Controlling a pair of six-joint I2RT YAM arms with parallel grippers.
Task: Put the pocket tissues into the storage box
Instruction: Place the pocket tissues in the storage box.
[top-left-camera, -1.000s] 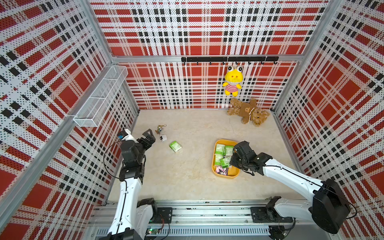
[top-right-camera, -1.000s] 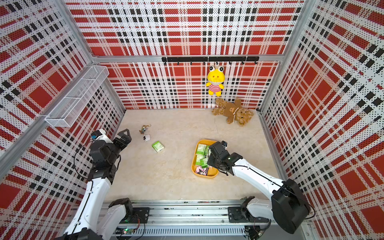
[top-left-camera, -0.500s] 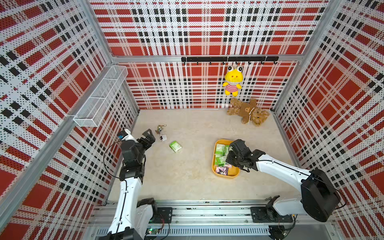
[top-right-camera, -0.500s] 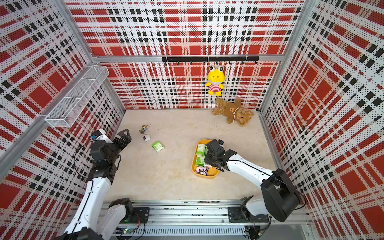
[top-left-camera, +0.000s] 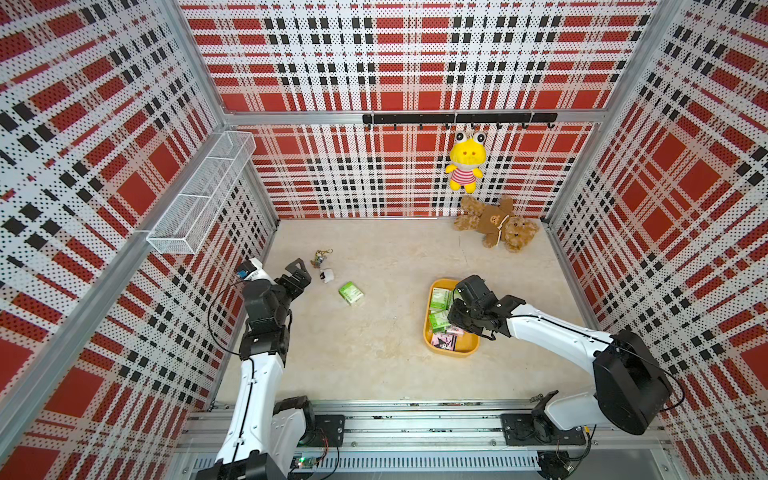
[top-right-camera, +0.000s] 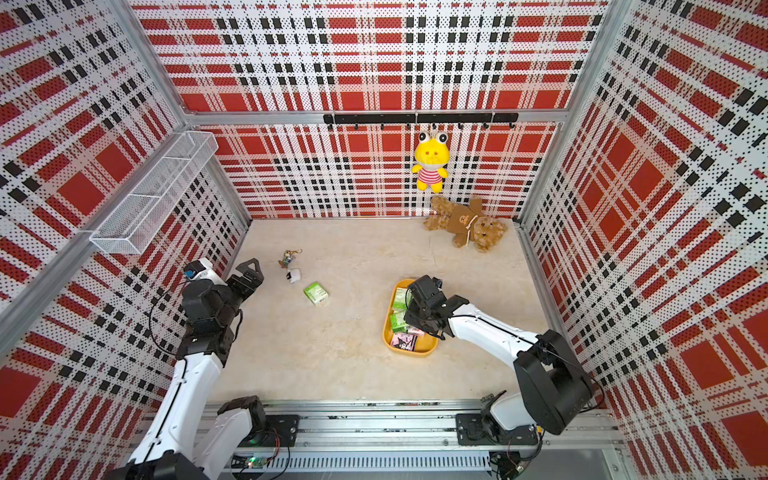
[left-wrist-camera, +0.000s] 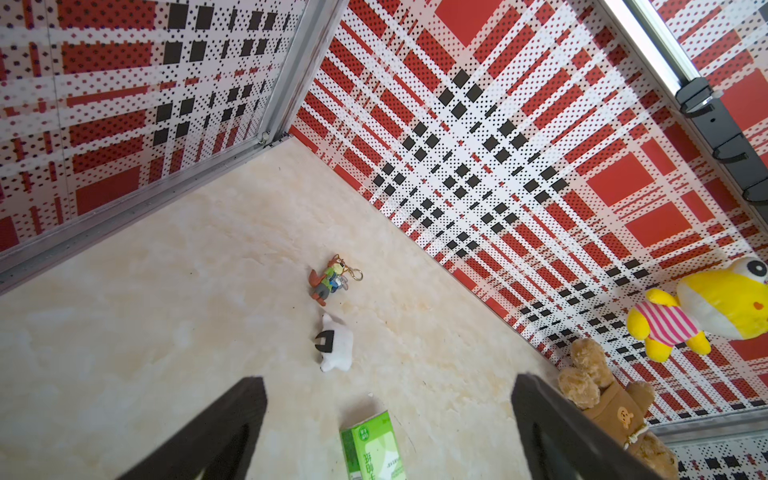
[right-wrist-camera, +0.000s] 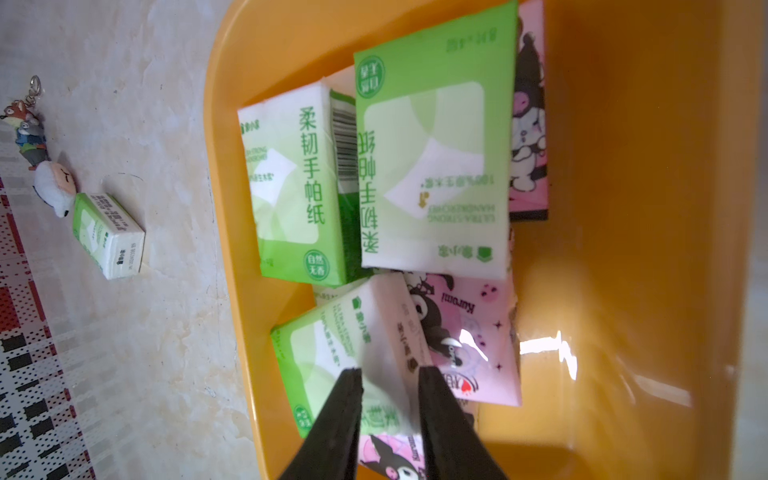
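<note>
Packets of pocket tissues (right-wrist-camera: 432, 166) lay piled in the yellow-orange storage box (top-left-camera: 453, 354). Some were green-and-white and some were pink with a black cartoon figure. They lay partly on top of each other and turned different ways. The storage box sat on the floor toward the right side, and its long side ran from the near edge toward the back wall.

The right gripper (right-wrist-camera: 387, 370) hung over the middle of the box, pointing down. Its fingers stood a little apart with the white edge of a green packet (right-wrist-camera: 328, 353) between them. They were opening, not pinching it.

One loose green packet (top-left-camera: 351, 293) lay flat on the floor, well apart from the box on its left. Its long side slanted from far-left to near-right. A small white plush (top-left-camera: 327, 275) sat just beside its far end, and a fox keychain (top-left-camera: 321, 258) lay a bit farther back.

The left gripper (top-left-camera: 297, 275) was near those, with its fingers spread wide and holding nothing. A brown teddy bear (top-left-camera: 494, 224) lay by the back wall, under a hanging yellow frog plush (top-left-camera: 466, 162).
</note>
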